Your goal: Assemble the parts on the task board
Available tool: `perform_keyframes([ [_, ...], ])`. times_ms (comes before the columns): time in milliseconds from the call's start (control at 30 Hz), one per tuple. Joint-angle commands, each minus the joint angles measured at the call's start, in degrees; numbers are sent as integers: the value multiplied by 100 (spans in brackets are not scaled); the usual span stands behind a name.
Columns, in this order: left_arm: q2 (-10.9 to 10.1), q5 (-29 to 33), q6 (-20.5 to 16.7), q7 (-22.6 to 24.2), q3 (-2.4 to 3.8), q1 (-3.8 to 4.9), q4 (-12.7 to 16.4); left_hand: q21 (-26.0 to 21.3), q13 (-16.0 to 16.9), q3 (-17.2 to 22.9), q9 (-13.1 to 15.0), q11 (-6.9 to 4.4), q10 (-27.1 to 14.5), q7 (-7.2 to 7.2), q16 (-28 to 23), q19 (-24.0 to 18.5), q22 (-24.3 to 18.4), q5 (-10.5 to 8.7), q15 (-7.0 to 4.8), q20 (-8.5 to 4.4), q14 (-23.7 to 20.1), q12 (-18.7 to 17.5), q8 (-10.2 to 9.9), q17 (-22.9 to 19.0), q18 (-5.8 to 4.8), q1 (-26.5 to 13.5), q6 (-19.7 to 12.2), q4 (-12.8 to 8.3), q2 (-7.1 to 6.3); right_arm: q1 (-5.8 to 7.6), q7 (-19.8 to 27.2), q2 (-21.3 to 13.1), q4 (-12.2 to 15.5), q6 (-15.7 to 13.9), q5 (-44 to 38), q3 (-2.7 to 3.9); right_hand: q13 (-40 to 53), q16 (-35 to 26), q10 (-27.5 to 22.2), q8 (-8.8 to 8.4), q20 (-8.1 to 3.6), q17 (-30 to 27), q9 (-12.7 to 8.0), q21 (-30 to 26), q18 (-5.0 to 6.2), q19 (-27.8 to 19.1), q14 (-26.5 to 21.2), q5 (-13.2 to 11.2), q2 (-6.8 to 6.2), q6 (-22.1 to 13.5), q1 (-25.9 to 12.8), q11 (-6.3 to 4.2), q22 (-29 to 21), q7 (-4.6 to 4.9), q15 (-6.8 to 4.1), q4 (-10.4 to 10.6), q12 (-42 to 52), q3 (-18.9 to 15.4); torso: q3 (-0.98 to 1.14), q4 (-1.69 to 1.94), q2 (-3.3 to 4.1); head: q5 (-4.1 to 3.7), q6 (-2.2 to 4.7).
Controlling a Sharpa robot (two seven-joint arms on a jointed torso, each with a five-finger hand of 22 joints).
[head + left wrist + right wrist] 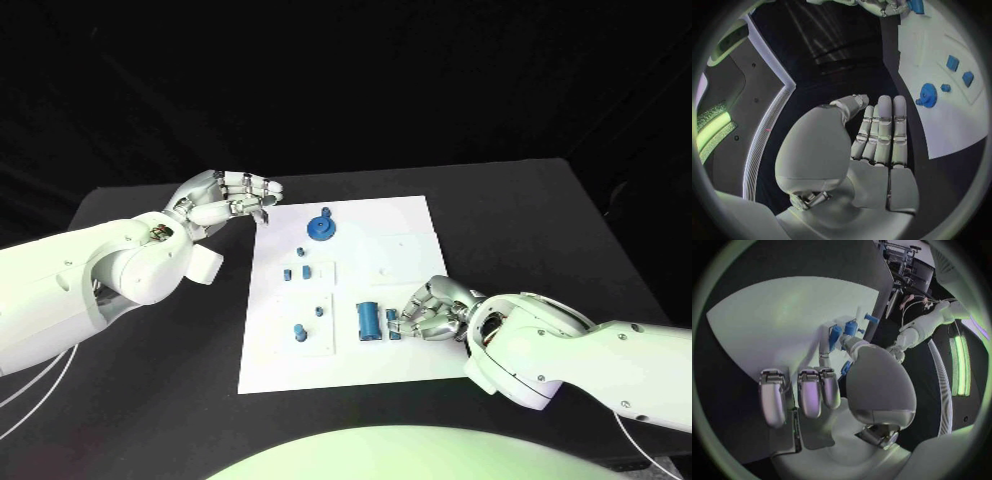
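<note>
the task board [411, 215] lies flat in the middle of the black table [534, 200], a white plate with a few blue parts on it. the blue gear [323, 229] sits near the board's far left corner, with a tiny blue piece just beside it toward the near side. two small blue blocks [297, 270] sit further along the left edge, and a small blue peg [300, 332] stands close to the near left corner. the blue cylinder [369, 320] lies near the middle of the near half, and a smaller blue piece [392, 322] is right beside it, at the fingertips of the right hand [433, 310].

the right hand is well above the board with its fingers curled in toward that small piece; whether it actually grips it can't be told from these pictures. the left hand [224, 200] sits over the table just off the board's far left corner, holding nothing, and the left wrist view shows its fingers [882, 130] stretched out straight and lying side by side.
</note>
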Motion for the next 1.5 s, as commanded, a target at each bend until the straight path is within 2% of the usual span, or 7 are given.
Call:
perform_keyframes([
  [33,2,6,92,18,3,-2,19,-11,-10,26,-5,11,-40,27,12,-40,5,30,-2,-1,-19,29,36,-5,84,-25,-41,0,42,-6,84,10,-2,49,-9,-1,1466,19,563,-35,-6,1505,-13,25,-81,600,598,-209,10,33,-120,11,1510,19,22,8,-33,-201,-3,-1,1,0,1],
  [400,-3,6,82,16,3,-2,16,-10,-11,32,-6,12,-42,27,12,-40,6,31,-1,-2,-20,31,39,-6,84,-25,-42,2,50,-6,193,-7,-8,104,-44,-1,1460,19,557,-59,-6,1505,-18,25,-81,600,598,-258,97,41,-253,7,1510,12,19,12,-49,-685,-1,0,-1,-5,12],
  [500,0,6,81,16,3,-2,11,-8,-12,39,-7,12,-44,28,13,-41,7,32,-1,-2,-21,34,40,-6,84,-23,-45,1,56,-6,240,-41,0,199,-49,-1,1462,19,559,-70,-10,1505,-20,25,-81,600,598,-276,125,36,3,4,1510,9,15,-29,-44,-762,0,-1,0,-2,16],
  [600,3,6,82,16,3,-2,6,-6,-12,44,-8,11,-45,27,13,-41,9,33,-2,-3,-22,36,41,-7,85,-19,-46,-2,60,-6,320,-101,17,331,-56,-2,1462,19,558,-99,0,1505,-37,25,-81,600,598,-643,147,44,401,15,1510,19,14,-8,-46,-969,-1,-1,0,-5,9],
  [800,4,5,73,15,3,-2,-7,-1,-14,56,-9,11,-47,27,13,-42,12,35,-4,-4,-25,40,45,-8,86,-9,-47,-10,69,-11,417,-169,42,418,-113,-2,1461,19,557,-110,0,1505,-48,25,-81,600,598,-759,190,62,445,16,1510,23,26,10,-48,-1145,2,-5,-3,0,18],
  [1267,12,5,76,13,2,-3,-14,6,-15,68,-10,10,-48,27,13,-42,17,35,-6,-7,-27,45,48,-10,86,2,-48,-20,74,-16,398,-177,-12,484,-169,-2,1465,19,561,-118,2,1505,-56,25,-81,600,598,-779,300,78,418,14,1510,19,27,12,-38,-1278,-2,2,1,-5,17],
  [1500,10,5,74,14,2,-3,-11,6,-15,68,-10,10,-48,27,13,-42,17,35,-6,-7,-27,45,48,-10,86,2,-48,-20,74,-20,351,-112,-98,497,-214,-3,1463,19,559,-134,-2,1505,-68,25,-81,600,598,-818,384,76,613,6,1510,10,20,-16,-43,-1281,-1,5,1,-2,11],
])
